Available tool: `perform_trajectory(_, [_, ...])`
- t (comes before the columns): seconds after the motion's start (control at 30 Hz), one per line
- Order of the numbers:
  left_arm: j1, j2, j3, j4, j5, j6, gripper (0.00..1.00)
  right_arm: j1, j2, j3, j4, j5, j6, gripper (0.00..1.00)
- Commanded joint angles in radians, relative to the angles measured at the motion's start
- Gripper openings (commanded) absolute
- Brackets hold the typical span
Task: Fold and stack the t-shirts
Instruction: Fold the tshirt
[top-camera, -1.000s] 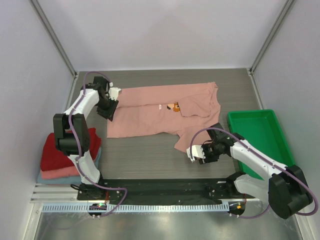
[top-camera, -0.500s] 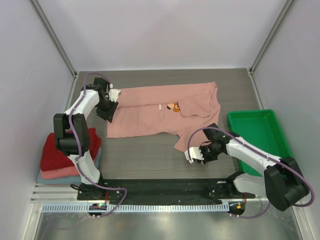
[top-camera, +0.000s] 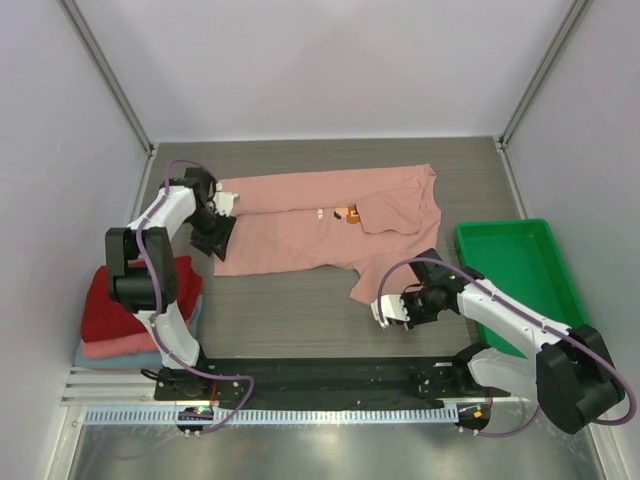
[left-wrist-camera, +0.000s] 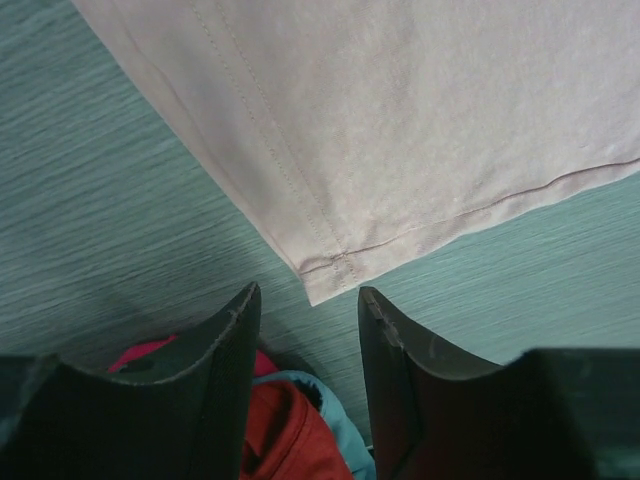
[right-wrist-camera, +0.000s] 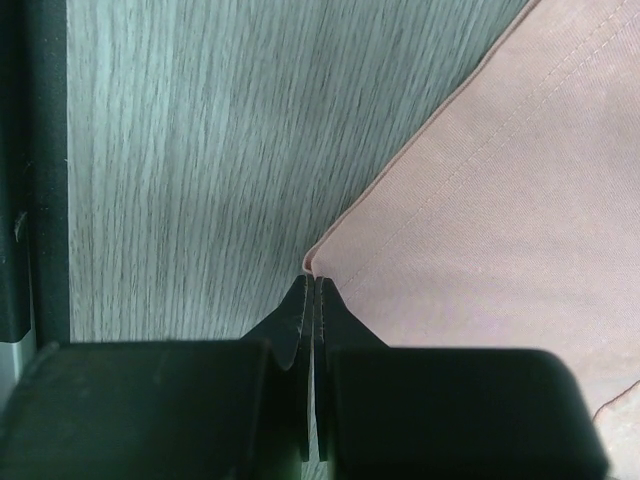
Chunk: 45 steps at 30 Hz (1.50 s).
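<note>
A dusty-pink t-shirt (top-camera: 300, 225) lies spread flat across the middle of the table, its chest print (top-camera: 345, 213) near a fold. My left gripper (top-camera: 215, 240) hovers open just off the shirt's near-left hem corner (left-wrist-camera: 325, 280); nothing is between its fingers (left-wrist-camera: 305, 295). My right gripper (top-camera: 383, 308) is shut, its tips (right-wrist-camera: 312, 280) pinching the very corner of the near sleeve (right-wrist-camera: 500, 200), which curls up at the tips. A folded stack sits at the left edge: dark red t-shirt (top-camera: 135, 300) on top, a salmon-pink one (top-camera: 110, 348) beneath, and a light-blue one (top-camera: 95, 360) at the bottom.
A green plastic tray (top-camera: 520, 270) stands at the right edge, beside the right arm. Grey enclosure walls close in the table on the left, back and right. The arms' mounting rail (top-camera: 320, 380) runs along the near edge.
My left gripper slid toward me along the shirt's left edge to the near corner and opened wider. My right gripper shifted slightly left and closed on the sleeve corner.
</note>
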Motion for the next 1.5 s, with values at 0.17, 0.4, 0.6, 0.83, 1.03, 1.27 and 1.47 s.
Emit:
perform_trajectory(0.17, [0.002,0.019,-0.051,-0.003,0.009,-0.003,0.39,0.006,0.009,0.007,0.014,0.01,0.027,0.01])
perform_trajectory(0.4, [0.002,0.025,-0.094,0.034,-0.004,-0.015,0.39,0.006,0.022,0.008,0.025,0.01,0.042,0.01])
perform_trajectory(0.6, [0.002,0.074,-0.075,0.046,-0.004,-0.017,0.38,0.006,0.025,0.01,0.025,0.013,0.042,0.01])
perform_trajectory(0.83, [0.002,0.085,-0.084,0.038,-0.005,-0.011,0.19,0.006,0.019,0.016,0.041,0.03,0.094,0.01])
perform_trajectory(1.03, [0.002,0.08,-0.057,0.0,0.019,-0.02,0.01,0.004,-0.064,0.044,0.066,0.079,0.258,0.01])
perform_trajectory(1.27, [0.001,0.068,0.046,-0.069,0.056,-0.026,0.0,0.004,-0.222,0.194,0.0,0.154,0.47,0.01])
perform_trajectory(1.47, [-0.002,0.05,0.136,-0.119,0.079,-0.026,0.0,0.003,-0.225,0.294,-0.001,0.271,0.576,0.01])
